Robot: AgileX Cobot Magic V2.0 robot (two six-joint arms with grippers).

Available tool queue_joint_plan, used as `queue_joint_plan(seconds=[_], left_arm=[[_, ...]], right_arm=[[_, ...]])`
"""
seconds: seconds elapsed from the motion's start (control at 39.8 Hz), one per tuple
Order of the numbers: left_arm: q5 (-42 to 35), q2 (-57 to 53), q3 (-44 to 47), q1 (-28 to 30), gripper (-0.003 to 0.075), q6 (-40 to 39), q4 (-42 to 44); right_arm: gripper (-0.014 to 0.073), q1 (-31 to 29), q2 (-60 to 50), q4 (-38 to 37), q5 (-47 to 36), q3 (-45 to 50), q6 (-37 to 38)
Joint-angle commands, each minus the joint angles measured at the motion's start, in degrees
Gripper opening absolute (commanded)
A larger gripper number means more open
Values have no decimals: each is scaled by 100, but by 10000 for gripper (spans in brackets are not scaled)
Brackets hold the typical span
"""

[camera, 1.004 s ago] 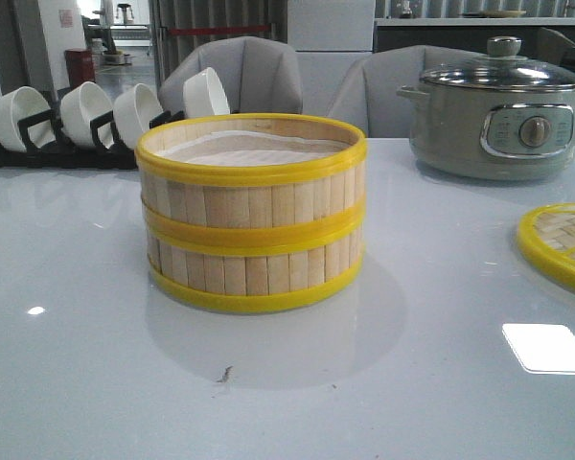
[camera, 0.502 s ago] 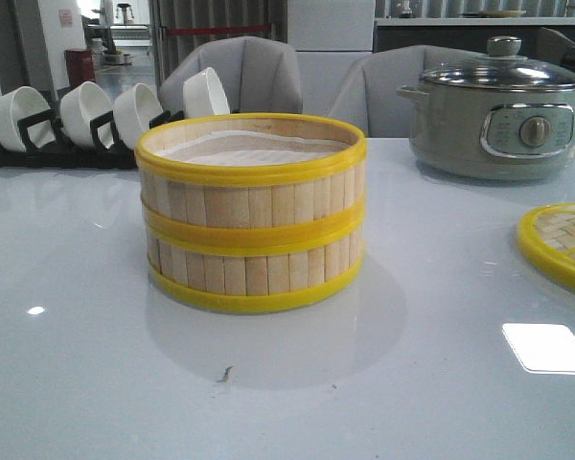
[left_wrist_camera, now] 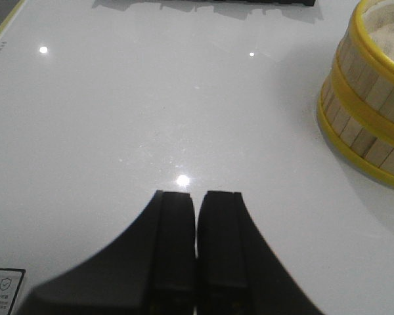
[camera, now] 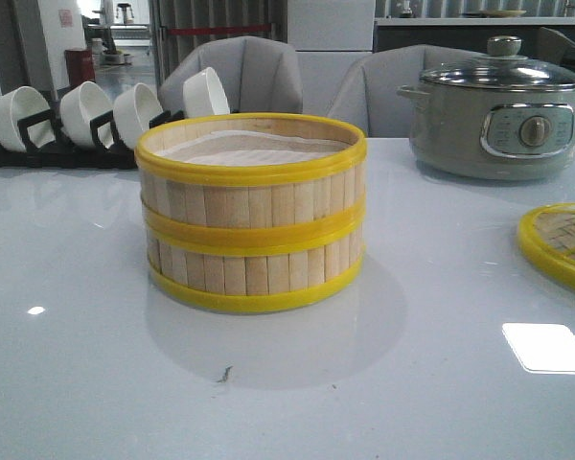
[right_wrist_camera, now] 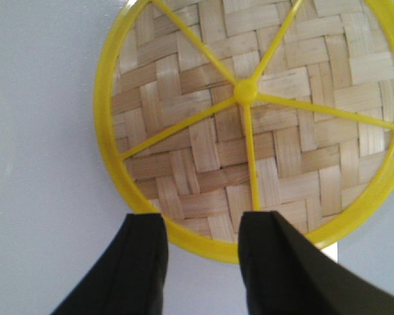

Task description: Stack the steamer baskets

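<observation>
Stacking appears complete: two steamer baskets (camera: 252, 213) sit one on the other, rims aligned, mid-table. The left gripper (left_wrist_camera: 196, 209) is clenched empty, over bare table (left_wrist_camera: 118, 118) beside the stack. The right gripper (right_wrist_camera: 202, 230) is released above the woven lid (right_wrist_camera: 249, 118), grasping nothing. Room around the stack is ample; cooker (camera: 498, 110) and bowl rack (camera: 57, 144) stand well apart.

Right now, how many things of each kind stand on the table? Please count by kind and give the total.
Steamer baskets: 2, the upper basket stacked on the lower basket
Woven lid: 1
Electric cooker: 1
Bowl rack: 1
White bowls: 4
Total: 9
</observation>
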Motion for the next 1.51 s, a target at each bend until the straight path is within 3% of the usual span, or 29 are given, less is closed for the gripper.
queue_joint_plan(seconds=[0.0, 0.45, 1.48], left_arm=[[-440, 5, -162, -34, 85, -39, -8], [-440, 5, -162, -34, 85, -39, -8], [-440, 5, -162, -34, 85, -39, -8]], right_arm=[[392, -35, 53, -80, -181, -401, -18], [392, -35, 912, -180, -165, -1247, -18], [392, -35, 1365, -180, -247, -1293, -18]])
